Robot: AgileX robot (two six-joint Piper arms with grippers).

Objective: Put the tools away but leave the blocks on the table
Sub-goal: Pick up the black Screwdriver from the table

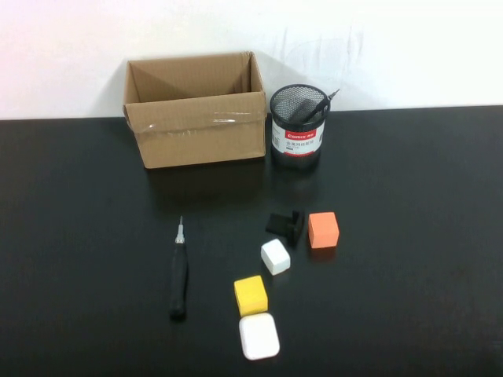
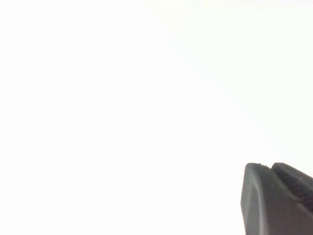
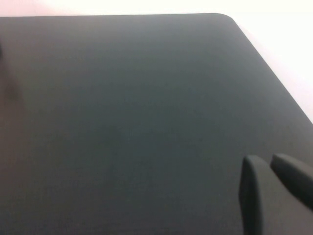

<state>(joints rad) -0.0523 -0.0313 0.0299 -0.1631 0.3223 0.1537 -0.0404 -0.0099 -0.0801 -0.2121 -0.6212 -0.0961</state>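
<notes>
A black-handled screwdriver [image 1: 179, 275] with a short silver tip lies on the black table [image 1: 409, 196], left of the blocks. A thin black tool [image 1: 318, 106] stands in the mesh cup [image 1: 298, 126]. The blocks sit at centre: orange cube [image 1: 323, 229], white cube [image 1: 275, 256], yellow cube [image 1: 250, 295] and a flat white square [image 1: 258, 336]. Neither arm shows in the high view. My left gripper [image 2: 269, 166] is shut and empty against a blank white background. My right gripper [image 3: 266, 159] is shut and empty above bare table [image 3: 122, 98] near a corner.
An open cardboard box [image 1: 196, 110] stands at the back, left of the mesh cup. A small black angular piece [image 1: 285, 224] lies beside the orange cube. The white wall rises behind the table's far edge.
</notes>
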